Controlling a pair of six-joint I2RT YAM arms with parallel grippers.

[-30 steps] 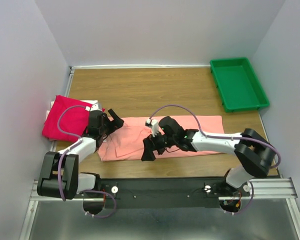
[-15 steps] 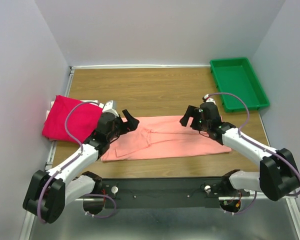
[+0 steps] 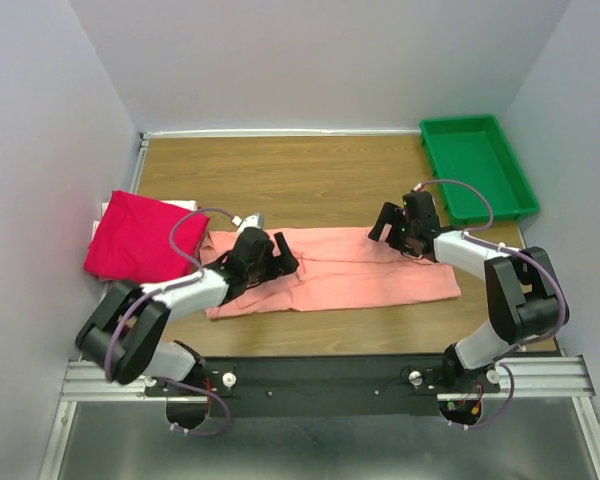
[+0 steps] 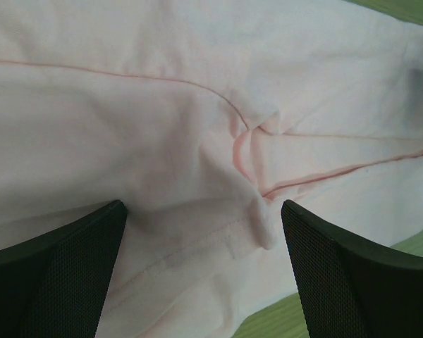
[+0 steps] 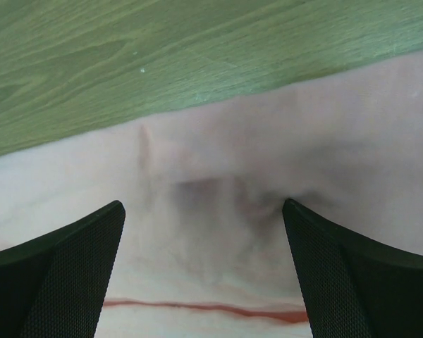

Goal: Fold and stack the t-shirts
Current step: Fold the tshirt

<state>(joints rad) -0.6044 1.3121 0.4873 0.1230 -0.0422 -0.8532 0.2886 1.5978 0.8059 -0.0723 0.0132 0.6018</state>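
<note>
A salmon pink t-shirt (image 3: pixel 350 272) lies folded lengthwise into a long strip across the middle of the table. My left gripper (image 3: pixel 280 252) hovers open over its left part, above a creased sleeve seam (image 4: pixel 250 134). My right gripper (image 3: pixel 388 226) stands open at the strip's far edge on the right, its fingers (image 5: pixel 56 282) straddling the cloth (image 5: pixel 218 232) near the wood. A magenta-red t-shirt (image 3: pixel 130 235) sits folded at the table's left edge.
A green plastic tray (image 3: pixel 477 166) stands at the back right corner. Bare wooden table (image 3: pixel 300 180) stretches behind the pink shirt. Grey walls close in the left, right and back sides.
My left gripper has moved right, from the shirt's left end onto its left part. My right gripper has swung from the shirt's middle out to its far right edge. The strip has shifted slightly.
</note>
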